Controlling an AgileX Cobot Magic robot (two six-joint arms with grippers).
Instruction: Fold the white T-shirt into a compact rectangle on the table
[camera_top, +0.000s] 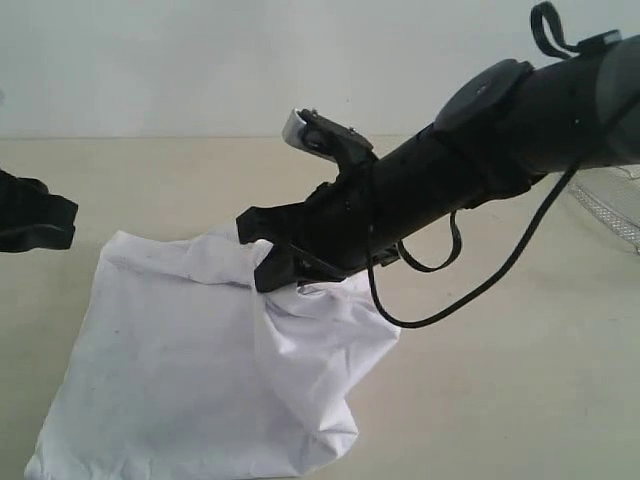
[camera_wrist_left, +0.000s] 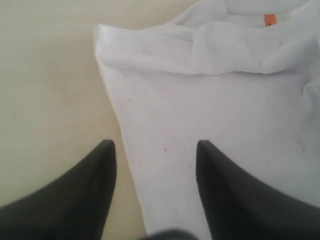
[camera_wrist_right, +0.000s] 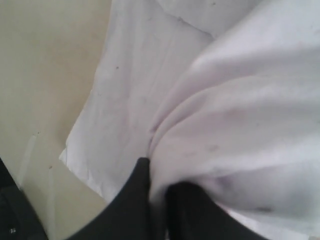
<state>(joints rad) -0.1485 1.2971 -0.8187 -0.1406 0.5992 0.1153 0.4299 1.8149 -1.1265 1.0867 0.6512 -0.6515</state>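
The white T-shirt (camera_top: 190, 370) lies partly folded on the pale beige table (camera_top: 500, 400), plain side up. My right gripper (camera_top: 275, 272) is shut on a bunched fold of the shirt (camera_wrist_right: 235, 130), lifting it above the flat part. In the left wrist view an orange neck tag (camera_wrist_left: 269, 20) shows at the shirt's (camera_wrist_left: 210, 110) far end. My left gripper (camera_wrist_left: 155, 150) is open, its fingers (camera_wrist_left: 102, 165) well above the table near the shirt's edge, nothing held. In the exterior view it (camera_top: 35, 222) sits at the left edge, just beside the shirt.
A wire-mesh basket (camera_top: 610, 205) stands at the right edge of the table. A black cable (camera_top: 450, 300) hangs in a loop under the right arm. Bare table lies to the right of the shirt and behind it.
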